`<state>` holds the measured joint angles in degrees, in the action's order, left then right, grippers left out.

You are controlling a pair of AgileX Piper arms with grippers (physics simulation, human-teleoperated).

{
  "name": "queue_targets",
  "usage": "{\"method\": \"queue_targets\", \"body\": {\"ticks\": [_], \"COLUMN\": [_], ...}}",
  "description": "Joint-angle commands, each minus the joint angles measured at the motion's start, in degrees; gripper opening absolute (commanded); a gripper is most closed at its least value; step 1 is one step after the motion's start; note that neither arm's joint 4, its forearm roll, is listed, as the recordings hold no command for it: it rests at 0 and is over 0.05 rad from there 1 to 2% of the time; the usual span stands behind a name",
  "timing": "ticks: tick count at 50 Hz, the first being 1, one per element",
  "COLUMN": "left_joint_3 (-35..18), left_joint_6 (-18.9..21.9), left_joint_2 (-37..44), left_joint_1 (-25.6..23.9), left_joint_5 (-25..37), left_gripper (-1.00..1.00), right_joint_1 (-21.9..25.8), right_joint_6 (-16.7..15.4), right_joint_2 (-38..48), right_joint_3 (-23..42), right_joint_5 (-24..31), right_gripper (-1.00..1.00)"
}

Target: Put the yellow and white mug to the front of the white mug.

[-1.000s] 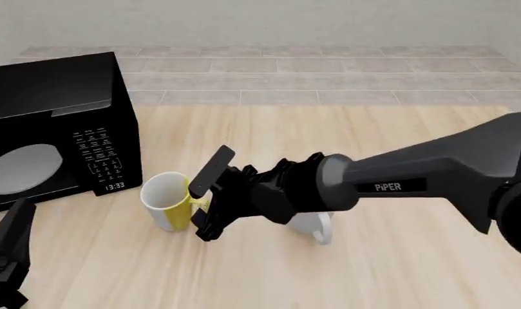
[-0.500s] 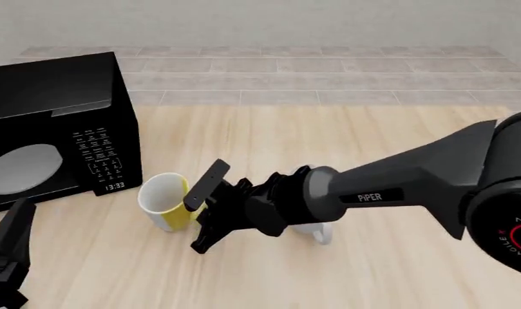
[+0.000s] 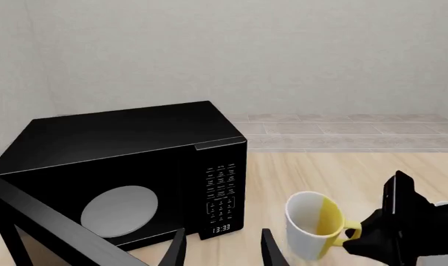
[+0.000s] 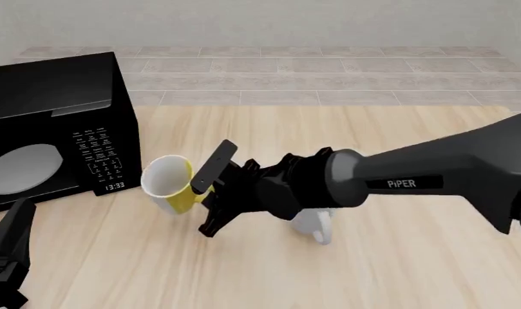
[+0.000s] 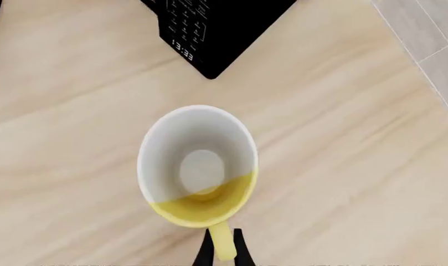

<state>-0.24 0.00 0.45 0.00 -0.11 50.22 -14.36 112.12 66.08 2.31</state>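
The yellow and white mug hangs tilted just above the table in front of the microwave, its mouth turned toward the camera. My right gripper is shut on its yellow handle. The right wrist view looks straight into the mug. It also shows in the left wrist view. The white mug stands on the table to the right, mostly hidden behind my right arm. My left gripper is open and empty at the front left, and its fingers point toward the microwave.
A black microwave with its door open stands at the left, close behind the held mug. It also shows in the left wrist view. Bare wooden table lies in front of the white mug and to the right.
The right gripper has lifted the yellow and white mug off the table, and the mug now tilts more. The left arm has not moved.
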Motion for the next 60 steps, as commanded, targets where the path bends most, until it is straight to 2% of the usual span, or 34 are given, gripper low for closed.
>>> {"method": "queue_targets", "body": {"ticks": [1,7,10,14,20,36,42,51,60], "left_joint_3": [0.0,0.0,0.0,0.0,0.0,0.0,0.0,0.0,0.0], "left_joint_6": [0.0,-0.01,-0.01,0.0,0.0,0.0,0.01,0.01,0.01], "left_joint_2": [-0.01,0.0,-0.01,0.01,0.0,-0.01,-0.01,0.0,-0.01], "left_joint_1": [-0.01,0.02,0.01,0.0,0.0,0.01,0.0,0.0,0.01], "left_joint_5": [0.0,0.0,0.0,0.0,0.0,0.0,0.0,0.0,0.0], "left_gripper": [1.0,1.0,1.0,1.0,1.0,1.0,1.0,1.0,1.0], "right_joint_1": [-1.13,-1.71,-1.64,-1.74,-4.37,-12.92,-16.29,-19.21,-22.0], "right_joint_6": [0.24,0.32,2.55,2.75,1.91,2.34,3.81,3.59,4.75], "right_joint_2": [-4.5,-6.86,-8.98,-10.16,-10.05,-9.63,-9.87,-9.74,-9.54], "right_joint_3": [0.32,0.9,1.33,1.73,4.16,8.88,9.71,8.55,6.57], "right_joint_5": [1.6,2.84,4.03,5.4,7.85,12.01,12.29,11.7,10.01], "right_gripper": [-1.0,-1.0,-1.0,-1.0,-1.0,-1.0,-1.0,-1.0,-1.0]}}
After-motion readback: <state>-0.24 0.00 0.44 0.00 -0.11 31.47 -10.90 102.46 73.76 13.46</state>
